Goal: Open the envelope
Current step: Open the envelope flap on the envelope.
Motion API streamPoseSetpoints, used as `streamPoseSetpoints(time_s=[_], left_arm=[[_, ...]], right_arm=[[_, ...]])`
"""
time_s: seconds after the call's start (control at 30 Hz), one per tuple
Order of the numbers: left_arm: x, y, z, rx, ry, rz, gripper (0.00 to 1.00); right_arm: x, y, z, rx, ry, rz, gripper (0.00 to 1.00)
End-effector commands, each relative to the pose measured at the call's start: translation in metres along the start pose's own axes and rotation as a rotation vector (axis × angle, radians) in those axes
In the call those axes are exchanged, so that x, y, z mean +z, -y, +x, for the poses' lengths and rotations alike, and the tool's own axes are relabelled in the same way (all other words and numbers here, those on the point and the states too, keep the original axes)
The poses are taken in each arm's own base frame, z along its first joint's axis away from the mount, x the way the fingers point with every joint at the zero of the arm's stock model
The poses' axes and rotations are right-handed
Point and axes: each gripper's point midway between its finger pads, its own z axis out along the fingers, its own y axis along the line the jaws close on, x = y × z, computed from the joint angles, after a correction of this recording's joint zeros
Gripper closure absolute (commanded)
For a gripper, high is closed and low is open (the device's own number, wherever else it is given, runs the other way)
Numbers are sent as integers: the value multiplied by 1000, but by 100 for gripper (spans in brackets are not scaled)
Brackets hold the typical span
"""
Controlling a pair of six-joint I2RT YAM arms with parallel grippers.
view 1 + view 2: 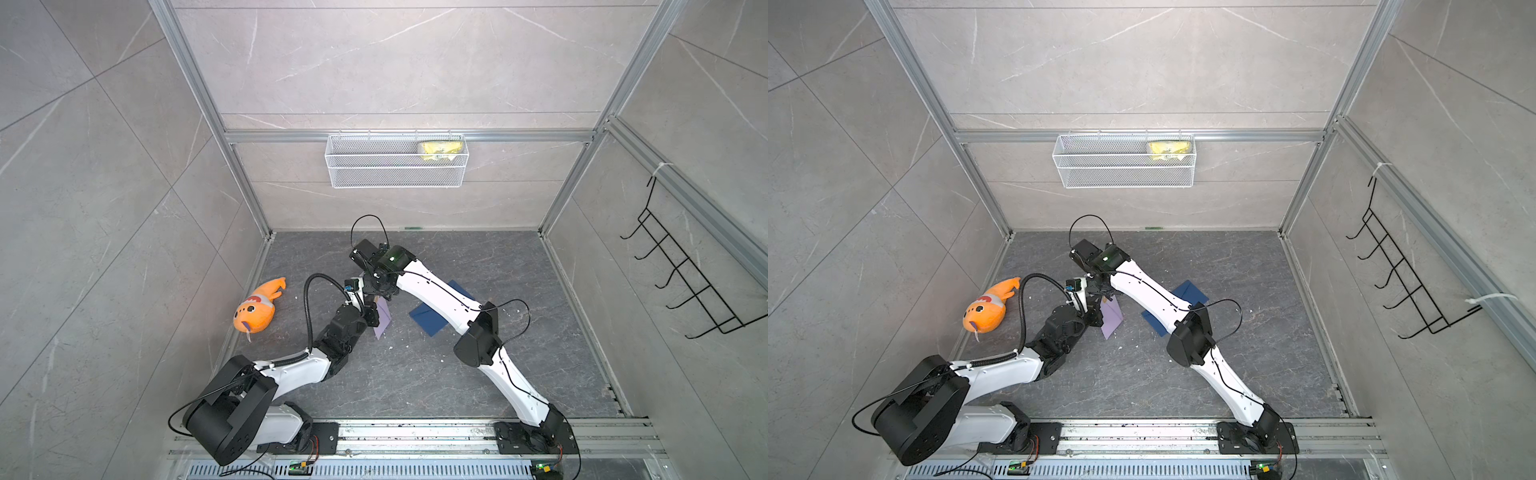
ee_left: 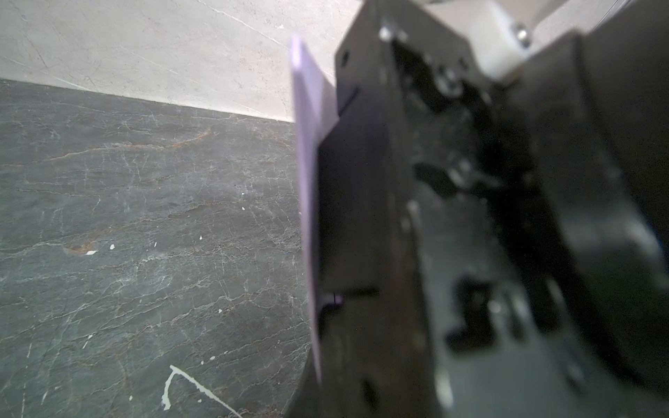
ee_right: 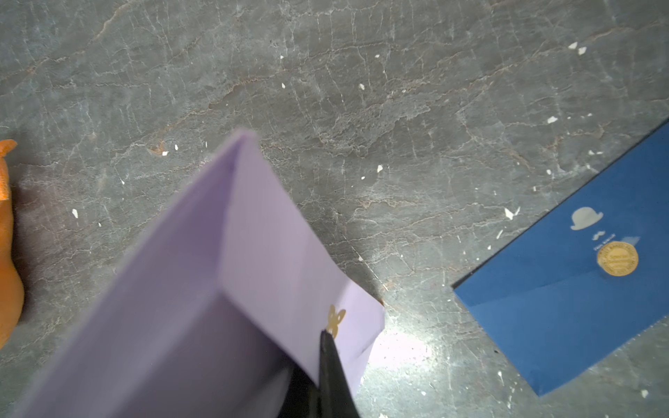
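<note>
Here, envelope [image 3: 202,289] in left gripper [image 1: 372,312] (flap [image 3: 289,260]: right gripper [image 3: 324,340])

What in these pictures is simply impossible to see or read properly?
- How the left gripper holds the purple envelope: in both top views the wrists cover it; the left wrist view is blurred.
- The blue envelope: the picture edge cuts it off in the right wrist view; the right arm crosses it in both top views.
- Its gold seal: lettering too small.
- The yellow packet: small, behind basket mesh.

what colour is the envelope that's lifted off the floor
The envelope is pale lilac, with a small gold sticker on its flap. It shows best in the right wrist view.
</note>
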Motion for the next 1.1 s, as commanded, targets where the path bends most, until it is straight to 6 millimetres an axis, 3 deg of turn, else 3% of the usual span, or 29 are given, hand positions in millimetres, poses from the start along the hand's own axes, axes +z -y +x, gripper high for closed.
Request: streamPoseSetpoints(time_s=[0.0,0.6,1.07], left_arm=[[-2,17,-42,-2,125,44,100],[-2,13,-43,10,122,20,100],[-2,15,-44,1,121,32,100]], right_arm=[[-8,13,4,-14,-4,49,100],[-12,29,5,-41,15,88,100],[-14,27,4,-40,19,60,100]])
